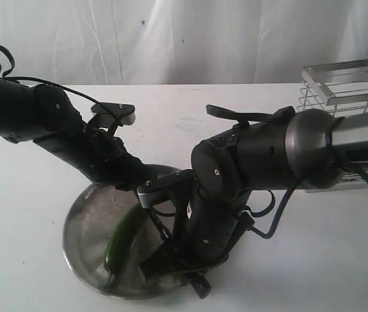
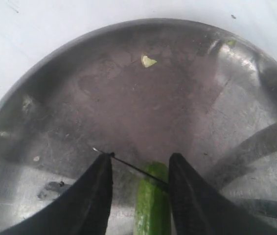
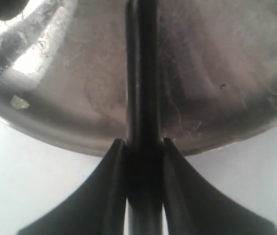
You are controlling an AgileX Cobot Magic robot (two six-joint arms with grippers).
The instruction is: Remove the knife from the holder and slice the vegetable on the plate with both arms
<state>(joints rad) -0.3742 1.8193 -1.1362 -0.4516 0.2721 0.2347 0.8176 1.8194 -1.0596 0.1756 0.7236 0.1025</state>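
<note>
The dark green vegetable (image 1: pixel 121 238) lies lengthwise on the round steel plate (image 1: pixel 80 224). My left gripper (image 2: pixel 141 161) is open and straddles one end of the vegetable (image 2: pixel 153 208). One finger (image 2: pixel 192 200) touches it and a gap shows at the other finger (image 2: pixel 94 200). The thin black knife blade (image 2: pixel 133 169) lies across the vegetable just ahead of the fingertips. My right gripper (image 3: pixel 142 143) is shut on the knife (image 3: pixel 141 73), which points out over the plate (image 3: pixel 217 98). In the exterior view the right arm (image 1: pixel 236 175) bends down over the plate's near edge.
The wire holder (image 1: pixel 350 88) stands at the back right of the white table, behind the right arm. A small pale green scrap (image 2: pixel 148 61) lies on the plate. A white curtain hangs behind the table.
</note>
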